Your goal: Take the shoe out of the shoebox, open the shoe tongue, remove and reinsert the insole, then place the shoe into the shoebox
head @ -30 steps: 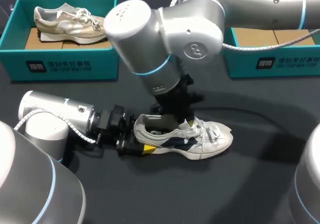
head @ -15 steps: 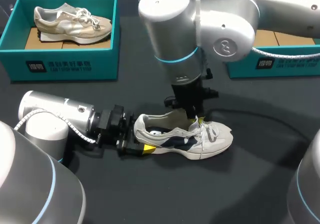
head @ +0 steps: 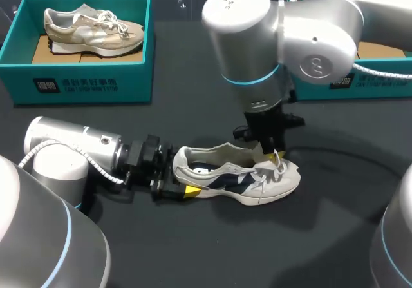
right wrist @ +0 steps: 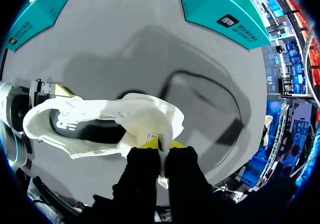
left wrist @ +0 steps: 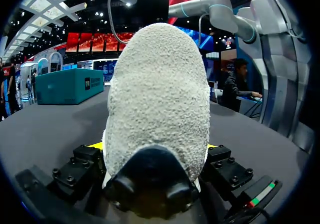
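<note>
Shift: the right end effector (head: 270, 154), pinching the white padded tongue (right wrist: 150, 119), has moved toward the toe of the white-and-navy lace-up sneaker (head: 238, 180).
Meaning: the tongue seems to be opening; the insole likely comes next.
Heel: the left end effector (head: 183, 190) clamps it on the black table (head: 257, 249).
Count: two sneakers, the beige suede sneaker (head: 90, 27) boxed well behind the heel; two teal cardboard shoeboxes (head: 84, 82).

White shoe (head: 235, 182) on table (head: 193, 249), heel between left jaws.
</note>
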Robot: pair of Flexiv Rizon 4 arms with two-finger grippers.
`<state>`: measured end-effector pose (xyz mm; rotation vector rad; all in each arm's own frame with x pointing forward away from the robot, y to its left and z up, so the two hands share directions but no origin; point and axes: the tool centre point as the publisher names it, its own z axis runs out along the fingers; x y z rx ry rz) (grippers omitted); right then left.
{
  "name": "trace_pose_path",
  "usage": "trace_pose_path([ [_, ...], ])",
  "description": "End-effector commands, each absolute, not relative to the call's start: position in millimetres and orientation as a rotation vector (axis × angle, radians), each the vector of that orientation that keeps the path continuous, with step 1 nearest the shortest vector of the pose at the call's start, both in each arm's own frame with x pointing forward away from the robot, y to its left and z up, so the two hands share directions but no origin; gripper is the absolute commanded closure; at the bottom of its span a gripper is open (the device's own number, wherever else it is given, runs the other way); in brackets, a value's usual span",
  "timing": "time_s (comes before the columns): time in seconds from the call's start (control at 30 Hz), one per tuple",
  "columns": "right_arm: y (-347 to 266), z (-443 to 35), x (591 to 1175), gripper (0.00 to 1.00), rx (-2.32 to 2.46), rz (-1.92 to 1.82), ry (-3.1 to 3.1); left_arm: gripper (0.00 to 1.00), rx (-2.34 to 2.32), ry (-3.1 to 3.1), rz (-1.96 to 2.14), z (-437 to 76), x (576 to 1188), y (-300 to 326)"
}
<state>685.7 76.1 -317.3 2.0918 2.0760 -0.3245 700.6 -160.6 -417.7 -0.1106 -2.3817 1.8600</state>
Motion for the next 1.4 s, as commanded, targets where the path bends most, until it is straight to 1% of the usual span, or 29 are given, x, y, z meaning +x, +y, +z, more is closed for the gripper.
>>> trace_pose_path([
  [0.03, 62.1, -323.8, 690.5, 1.0, 2.123, -0.294, 2.108, 1.0, -0.11, -2.383, 1.86, -421.0, 701.8, -162.4],
  [0.27, 53.7, -333.9, 692.5, 1.0, 2.137, -0.327, 2.101, 1.0, -0.11, -2.383, 1.86, -421.0, 701.8, -162.4],
  [0.3, 52.5, -335.4, 692.4, 0.95, 2.142, -0.337, 2.095, 1.0, -0.11, -2.383, 1.86, -421.0, 701.8, -162.4],
  [0.33, 51.2, -336.6, 692.2, 0.72, 2.149, -0.34, 2.089, 1.0, -0.11, -2.383, 1.86, -421.0, 701.8, -162.4],
  [0.37, 49.5, -338.1, 691.8, 0.64, 2.157, -0.358, 2.079, 1.0, -0.11, -2.383, 1.86, -421.0, 701.8, -162.4],
  [0.5, 42.7, -341.7, 690.9, 0.58, 2.177, -0.379, 2.053, 1.0, -0.11, -2.383, 1.86, -421.0, 701.8, -162.4],
  [0.6, 37.7, -342.8, 690.9, 0.56, 2.186, -0.398, 2.036, 1.0, -0.11, -2.383, 1.86, -421.0, 701.8, -162.4],
  [0.73, 33.6, -340.8, 691.3, 0.56, 2.184, -0.425, 2.021, 1.0, -0.11, -2.383, 1.86, -421.0, 701.8, -162.4],
  [0.87, 33.8, -328.2, 689.8, 0.57, 2.157, -0.423, 2.015, 1.0, -0.11, -2.383, 1.86, -421.0, 701.8, -162.4],
  [1.17, 56.1, -257.7, 680.6, 0.59, 1.934, -0.353, 2.08, 1.0, -0.11, -2.383, 1.86, -421.0, 701.8, -162.4],
  [1.27, 70.4, -238.3, 683.8, 0.55, 1.779, -0.418, 2.147, 1.0, -0.11, -2.383, 1.86, -421.0, 701.8, -162.4],
  [1.4, 90.6, -217.1, 690.0, 0.55, 1.613, -0.418, 2.215, 1.0, -0.11, -2.383, 1.86, -421.0, 701.8, -162.4],
])
